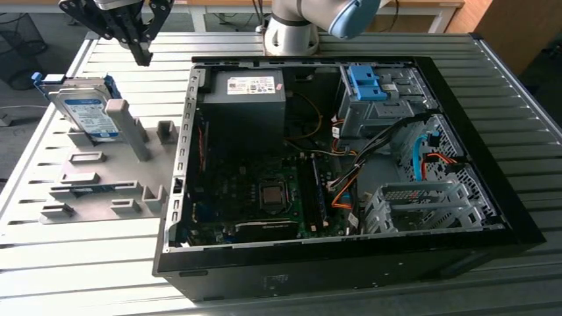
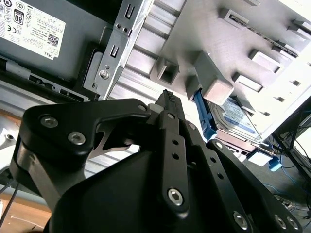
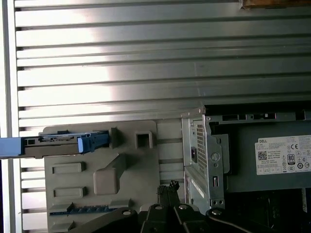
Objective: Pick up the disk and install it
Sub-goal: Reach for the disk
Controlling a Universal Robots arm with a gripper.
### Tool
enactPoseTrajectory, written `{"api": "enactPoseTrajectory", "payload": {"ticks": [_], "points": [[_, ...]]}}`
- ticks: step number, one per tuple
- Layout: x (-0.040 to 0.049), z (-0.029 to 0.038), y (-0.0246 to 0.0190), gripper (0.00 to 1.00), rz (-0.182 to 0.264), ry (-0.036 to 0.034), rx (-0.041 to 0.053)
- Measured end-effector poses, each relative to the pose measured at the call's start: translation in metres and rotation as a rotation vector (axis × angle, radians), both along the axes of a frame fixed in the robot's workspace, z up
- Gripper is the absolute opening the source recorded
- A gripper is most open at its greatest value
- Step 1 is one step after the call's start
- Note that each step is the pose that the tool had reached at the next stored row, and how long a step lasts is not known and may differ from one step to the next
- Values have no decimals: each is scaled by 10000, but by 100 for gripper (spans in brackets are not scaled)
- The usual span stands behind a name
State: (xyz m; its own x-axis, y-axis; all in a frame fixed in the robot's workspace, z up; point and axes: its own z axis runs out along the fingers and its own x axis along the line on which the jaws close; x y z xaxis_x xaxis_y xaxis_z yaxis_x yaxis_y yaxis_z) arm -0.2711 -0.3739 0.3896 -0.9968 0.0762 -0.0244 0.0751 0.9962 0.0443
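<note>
The disk (image 1: 88,113), silver-grey with a white-and-blue label and blue rails, stands on edge in a slot of the grey holder plate (image 1: 110,197), at the exterior view's left. It appears edge-on in the first wrist view (image 3: 63,143) and partly behind a grey post in the second wrist view (image 2: 238,116). My black gripper (image 1: 141,58) hangs above the table beyond the disk, between it and the computer case, touching nothing. Its fingertips (image 2: 168,97) are pressed together with nothing between them; the gripper (image 3: 167,187) is shut.
The open black computer case (image 1: 491,197) lies on the slatted metal table (image 1: 88,263), with a grey power supply (image 1: 246,99), motherboard (image 1: 263,197), cables and a blue bracket in the drive cage (image 1: 367,82). The holder plate carries grey posts (image 1: 131,131) and blocks.
</note>
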Motion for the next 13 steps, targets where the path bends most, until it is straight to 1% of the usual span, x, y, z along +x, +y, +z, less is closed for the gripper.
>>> {"api": "enactPoseTrajectory", "payload": {"ticks": [7,10,13], "points": [[-4,0,0,11,-1,0,0],[-23,0,0,11,0,0,0],[-60,0,0,11,0,0,0]]}}
